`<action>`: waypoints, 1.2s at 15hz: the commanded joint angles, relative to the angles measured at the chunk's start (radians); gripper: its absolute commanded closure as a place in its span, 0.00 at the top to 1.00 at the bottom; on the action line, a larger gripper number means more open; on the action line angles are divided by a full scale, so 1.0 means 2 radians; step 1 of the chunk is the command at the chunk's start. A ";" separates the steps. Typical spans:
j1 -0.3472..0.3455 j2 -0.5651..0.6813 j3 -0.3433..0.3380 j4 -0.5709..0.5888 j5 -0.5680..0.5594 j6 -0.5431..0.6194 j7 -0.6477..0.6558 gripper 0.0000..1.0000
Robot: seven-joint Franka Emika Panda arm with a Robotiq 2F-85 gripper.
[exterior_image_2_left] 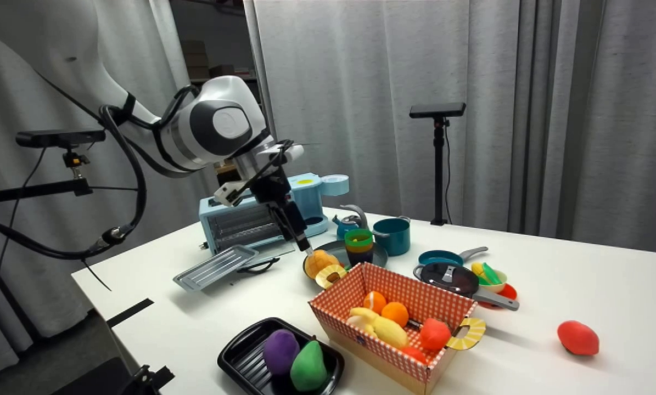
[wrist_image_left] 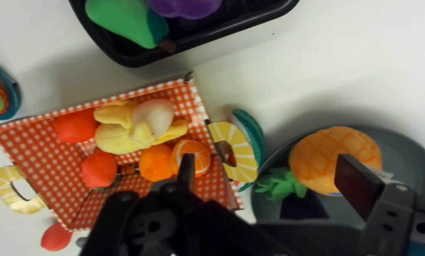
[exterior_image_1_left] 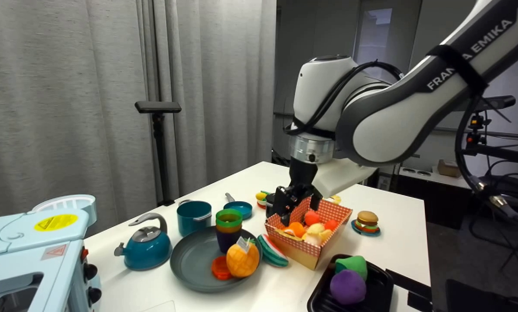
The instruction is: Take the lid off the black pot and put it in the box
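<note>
The black pot (exterior_image_2_left: 477,292) stands behind the box in an exterior view, with its round dark lid (exterior_image_2_left: 447,276) on top and a grey handle pointing right. In an exterior view the pot (exterior_image_1_left: 269,206) is mostly hidden behind my gripper. The box (exterior_image_2_left: 382,359) is an open crate lined with red-and-white check; it holds toy fruit and also shows in the wrist view (wrist_image_left: 45,151). My gripper (wrist_image_left: 271,174) is open and empty above the table, between the box and the pineapple; it also shows in both exterior views (exterior_image_1_left: 300,206) (exterior_image_2_left: 304,245).
A dark plate (exterior_image_1_left: 189,271) holds a toy pineapple (exterior_image_1_left: 242,259) and stacked cups (exterior_image_1_left: 229,225). A teal pot (exterior_image_1_left: 193,218), kettle (exterior_image_1_left: 148,249) and pan (exterior_image_1_left: 240,208) stand behind. A black tray (exterior_image_2_left: 245,359) sits before the box. A toy burger (exterior_image_1_left: 366,222) stands beside it.
</note>
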 commanded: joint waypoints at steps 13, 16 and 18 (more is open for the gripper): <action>-0.032 0.011 -0.046 0.035 0.012 -0.003 0.082 1.00; -0.032 0.011 -0.046 0.035 0.012 -0.003 0.082 1.00; -0.032 0.011 -0.046 0.035 0.012 -0.003 0.082 1.00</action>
